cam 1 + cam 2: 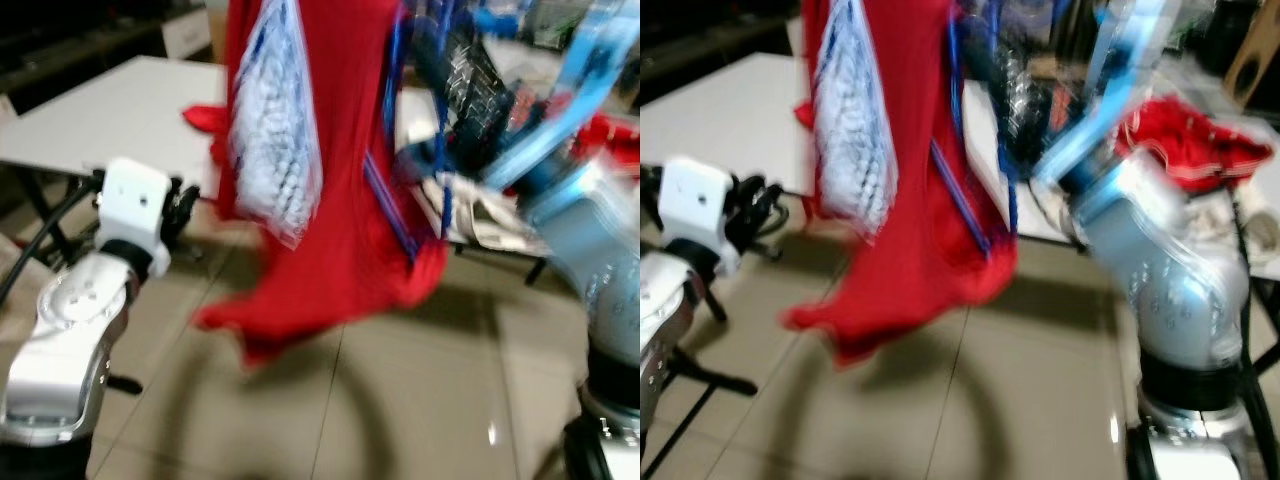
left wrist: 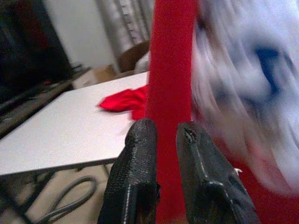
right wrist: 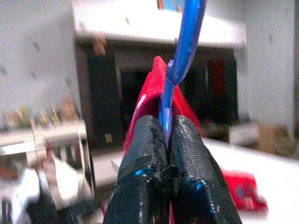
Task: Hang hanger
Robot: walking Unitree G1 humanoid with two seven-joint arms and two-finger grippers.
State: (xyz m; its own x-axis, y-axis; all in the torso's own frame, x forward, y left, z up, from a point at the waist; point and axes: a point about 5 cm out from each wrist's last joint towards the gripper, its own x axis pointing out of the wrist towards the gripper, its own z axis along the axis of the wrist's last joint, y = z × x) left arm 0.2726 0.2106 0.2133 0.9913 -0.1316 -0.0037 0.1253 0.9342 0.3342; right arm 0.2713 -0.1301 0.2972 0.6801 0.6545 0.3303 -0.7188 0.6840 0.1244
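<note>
On the left, the left gripper (image 2: 161,135) is held low beside the white table (image 1: 120,115), its fingers a little apart and empty, with the red shirt (image 1: 340,200) hanging just past them. In the middle the shirt dangles over the floor (image 1: 330,400) from a blue hanger (image 3: 184,42). To the right, the right gripper (image 3: 167,135) is raised high and clamped on the hanger's neck below its hook, so I judge this the carrying step; next the hook needs lifting over a rail, which I cannot make out in these blurred views.
</note>
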